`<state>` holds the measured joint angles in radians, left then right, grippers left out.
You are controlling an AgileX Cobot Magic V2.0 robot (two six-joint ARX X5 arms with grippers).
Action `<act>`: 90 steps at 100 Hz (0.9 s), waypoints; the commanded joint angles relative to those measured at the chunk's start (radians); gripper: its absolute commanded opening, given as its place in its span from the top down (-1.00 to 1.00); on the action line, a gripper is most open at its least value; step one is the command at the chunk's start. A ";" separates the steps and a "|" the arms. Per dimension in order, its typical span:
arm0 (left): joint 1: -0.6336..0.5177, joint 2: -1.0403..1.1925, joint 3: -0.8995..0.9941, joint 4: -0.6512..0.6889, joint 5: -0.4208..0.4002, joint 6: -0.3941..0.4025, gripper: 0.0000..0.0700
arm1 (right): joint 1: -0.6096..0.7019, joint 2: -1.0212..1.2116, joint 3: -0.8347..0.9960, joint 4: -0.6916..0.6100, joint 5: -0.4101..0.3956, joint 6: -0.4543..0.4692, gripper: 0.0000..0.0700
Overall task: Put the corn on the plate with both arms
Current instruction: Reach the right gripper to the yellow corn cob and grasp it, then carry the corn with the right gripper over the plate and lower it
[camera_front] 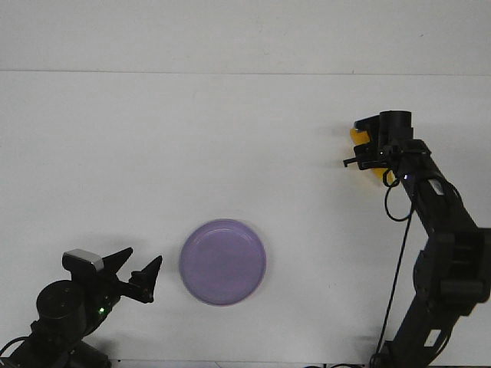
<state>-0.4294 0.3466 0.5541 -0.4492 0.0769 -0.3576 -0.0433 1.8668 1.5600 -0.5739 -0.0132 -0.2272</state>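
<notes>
The lavender plate (222, 262) lies flat on the white table, near the front and left of centre, and it is empty. The yellow corn (356, 136) is at the right, mostly hidden under my right gripper (368, 149); only yellow ends show at the gripper's left and lower edges. The right gripper is over the corn, and I cannot make out whether its fingers are closed on it. My left gripper (144, 256) is at the front left, just left of the plate. It is open, empty, and its pointed fingers face the plate.
The white table (230, 138) runs back to a pale wall. The right arm's black links and a hanging cable (399, 253) rise from the front right corner. The left arm's base (65, 307) sits at the front left edge.
</notes>
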 commanded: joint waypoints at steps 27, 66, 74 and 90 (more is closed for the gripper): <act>-0.003 0.005 0.008 0.008 -0.002 0.006 -0.52 | 0.163 -0.452 0.023 -0.175 -0.160 0.120 0.63; -0.003 0.005 0.008 0.009 -0.002 0.006 -0.52 | 0.766 -0.575 -0.182 -0.152 -0.074 0.287 0.63; -0.003 0.005 0.008 0.009 -0.003 0.006 -0.52 | 0.875 -0.554 -0.287 -0.049 -0.025 0.331 0.63; -0.003 0.005 0.008 0.009 -0.002 0.006 -0.52 | 1.001 -0.460 -0.435 0.114 0.020 0.412 0.63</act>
<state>-0.4294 0.3470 0.5541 -0.4492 0.0769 -0.3576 0.9298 1.3640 1.1400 -0.5171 -0.0181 0.1177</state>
